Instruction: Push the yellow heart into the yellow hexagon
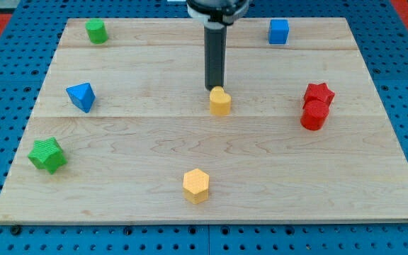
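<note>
We set my tip (214, 88), a bare rod with no claw, down at the board just behind the heart (220, 102), on its side toward the view's top; the hexagon (196, 185) lies toward the view's bottom.

The yellow heart (220, 102) sat flat on the wooden board near its middle, slightly toward the view's top. The yellow hexagon (196, 185) lay well apart from it, toward the view's bottom and a little to the view's left, also flat, with one corner turned toward the camera.
</note>
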Available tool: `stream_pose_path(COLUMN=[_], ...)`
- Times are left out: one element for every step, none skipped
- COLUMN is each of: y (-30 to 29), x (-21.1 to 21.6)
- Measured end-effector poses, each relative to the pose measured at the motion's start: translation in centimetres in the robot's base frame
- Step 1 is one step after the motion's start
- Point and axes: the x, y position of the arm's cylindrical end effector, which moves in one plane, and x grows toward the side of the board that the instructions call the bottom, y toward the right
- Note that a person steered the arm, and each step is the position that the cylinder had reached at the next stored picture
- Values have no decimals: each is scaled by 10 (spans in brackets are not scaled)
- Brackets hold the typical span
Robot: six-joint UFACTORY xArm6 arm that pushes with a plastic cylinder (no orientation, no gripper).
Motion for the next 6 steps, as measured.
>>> stream_pose_path(y=[0,3,24,22,7,14], x=[36,42,34,68,111,105])
